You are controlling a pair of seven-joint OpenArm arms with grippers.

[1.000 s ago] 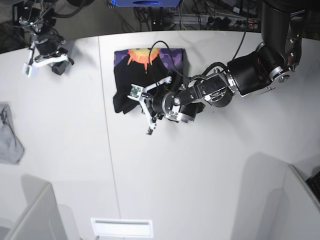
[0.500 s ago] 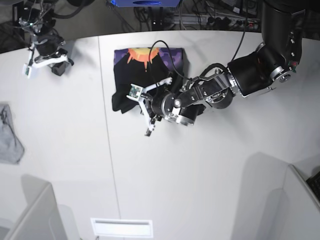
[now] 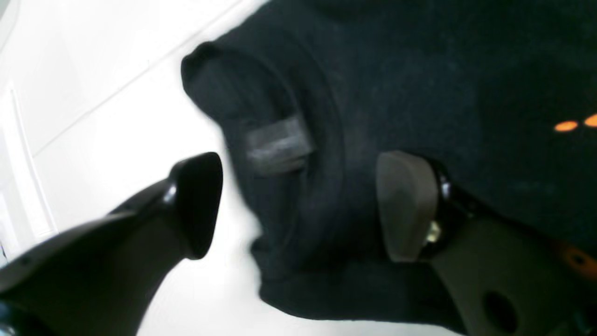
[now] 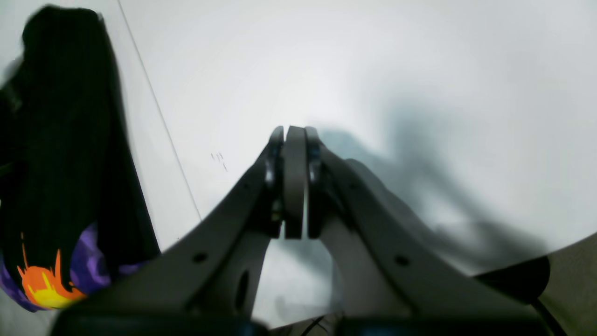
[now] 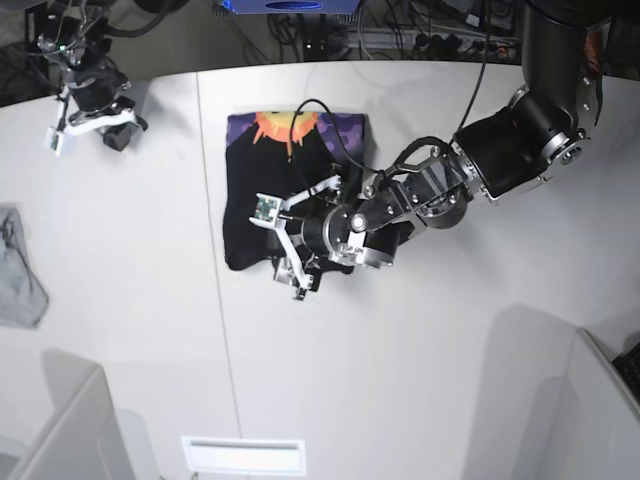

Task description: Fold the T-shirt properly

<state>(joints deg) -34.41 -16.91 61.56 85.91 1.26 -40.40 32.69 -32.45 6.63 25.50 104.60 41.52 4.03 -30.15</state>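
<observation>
The black T-shirt (image 5: 262, 180) lies folded on the white table, with its sun print (image 5: 290, 128) at the far end. My left gripper (image 5: 290, 262) is open at the shirt's near edge. In the left wrist view the gripper (image 3: 298, 205) straddles that edge. One finger (image 3: 196, 205) is over bare table and the other (image 3: 406, 205) is over the black cloth (image 3: 419, 84). My right gripper (image 5: 98, 120) is at the far left corner, away from the shirt. In the right wrist view it (image 4: 295, 182) is shut and empty, with the shirt (image 4: 60, 140) to its left.
A small grey cloth (image 5: 20, 275) lies at the table's left edge. A seam (image 5: 215, 300) runs front to back across the table, just left of the shirt. Grey panels stand at the front left (image 5: 60, 430) and front right (image 5: 590, 420).
My left gripper has moved toward the front of the table. The shirt's near edge now reaches further forward, and the sun print sits a little lower. The right arm has not moved.
</observation>
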